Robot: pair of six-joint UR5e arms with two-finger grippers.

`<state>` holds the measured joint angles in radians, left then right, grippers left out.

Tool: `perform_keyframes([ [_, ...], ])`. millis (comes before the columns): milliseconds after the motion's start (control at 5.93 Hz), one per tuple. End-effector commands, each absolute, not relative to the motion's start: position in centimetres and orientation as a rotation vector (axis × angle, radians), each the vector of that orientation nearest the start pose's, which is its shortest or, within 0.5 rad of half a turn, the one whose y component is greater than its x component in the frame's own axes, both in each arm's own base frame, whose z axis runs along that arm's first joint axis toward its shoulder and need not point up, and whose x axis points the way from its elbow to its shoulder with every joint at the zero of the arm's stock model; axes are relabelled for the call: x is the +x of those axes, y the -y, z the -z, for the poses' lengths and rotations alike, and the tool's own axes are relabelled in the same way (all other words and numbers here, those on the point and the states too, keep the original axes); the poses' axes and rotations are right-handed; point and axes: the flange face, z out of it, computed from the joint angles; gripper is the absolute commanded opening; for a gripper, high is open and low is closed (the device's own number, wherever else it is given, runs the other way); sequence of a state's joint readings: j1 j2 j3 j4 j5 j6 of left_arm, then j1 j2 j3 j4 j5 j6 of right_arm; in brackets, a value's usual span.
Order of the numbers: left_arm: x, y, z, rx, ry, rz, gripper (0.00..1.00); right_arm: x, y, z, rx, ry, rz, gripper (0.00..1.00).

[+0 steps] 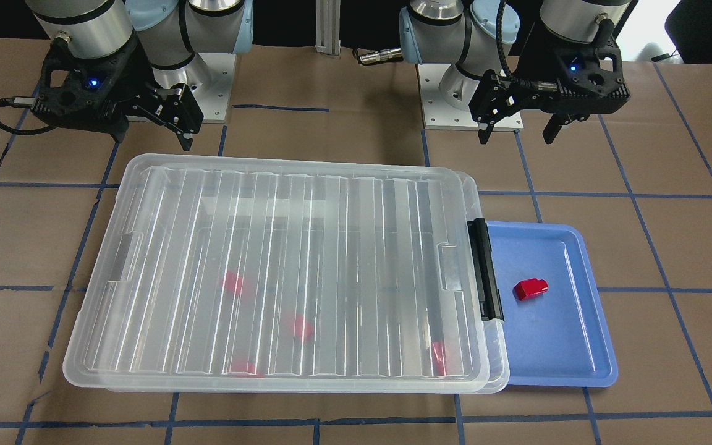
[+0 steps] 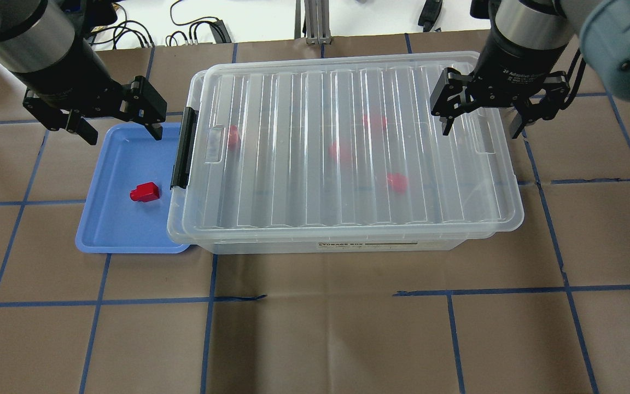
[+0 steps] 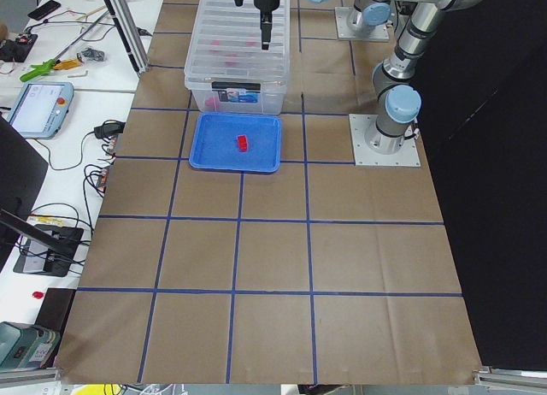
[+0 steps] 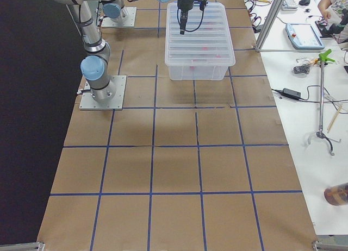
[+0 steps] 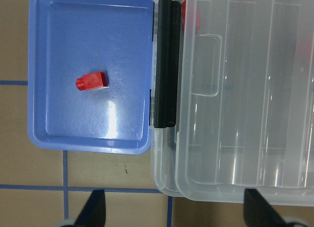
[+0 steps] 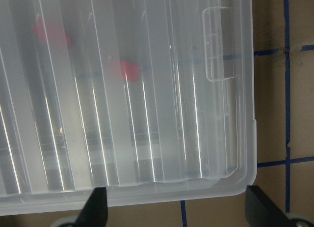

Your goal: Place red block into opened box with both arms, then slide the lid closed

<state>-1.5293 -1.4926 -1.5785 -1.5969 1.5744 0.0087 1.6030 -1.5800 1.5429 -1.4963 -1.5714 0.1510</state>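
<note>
Overhead exterior view: you find the red block [image 2: 144, 192] mid-tray on the blue tray [image 2: 88, 241], beside the box [image 2: 348, 243] at its clip end (lid [image 2: 304, 164] covering it). The left pincer [image 2: 122, 134] hangs open near the tray's robot-side edge. The right pincer [image 2: 482, 130] hangs open over the lid's opposite end. Both are probably staged for picking and sliding.

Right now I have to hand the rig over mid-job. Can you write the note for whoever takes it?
Left end effector: open, empty, hovering near the blue tray.
Right end effector: open, empty, hovering over the box's other end.
One red block lies on the blue tray, untouched.
Four red blocks show through the lid, inside the box.
The lid lies over the box, slightly offset from the rim at the clip end.
Probably left: slide the lid open, put in the tray's block, slide the lid shut.
</note>
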Motion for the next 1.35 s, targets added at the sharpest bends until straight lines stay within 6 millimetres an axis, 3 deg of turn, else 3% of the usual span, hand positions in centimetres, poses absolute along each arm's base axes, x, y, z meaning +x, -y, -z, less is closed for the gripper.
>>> perform_keyframes([
  [0, -11.4, 46.8, -51.8, -0.051, -3.136, 0.067, 0.98, 15.0, 48.1, -49.8, 0.209, -3.129, -0.059, 1.00],
  [337, -11.3, 46.8, -51.8, -0.053, -3.138, 0.070, 0.98, 15.0, 48.5, -49.8, 0.200, -3.126, -0.031, 1.00],
  [674, -11.3, 46.8, -51.8, -0.053, -3.138, 0.070, 0.98, 12.9, 49.9, -49.6, 0.206, -3.122, 0.042, 1.00],
  [843, -11.3, 46.8, -51.8, -0.053, -3.138, 0.070, 0.98, 9.3, 51.2, -49.3, 0.140, -3.129, 0.063, 1.00],
  [1011, -11.3, 46.8, -51.8, -0.053, -3.138, 0.070, 0.98, 4.3, 53.0, -48.1, 0.177, -3.126, 0.067, 1.00],
  [1180, -11.2, 46.8, -51.8, -0.055, -3.136, 0.070, 0.98, 1.0, 54.0, -46.9, 0.156, -3.129, 0.044, 1.00],
])
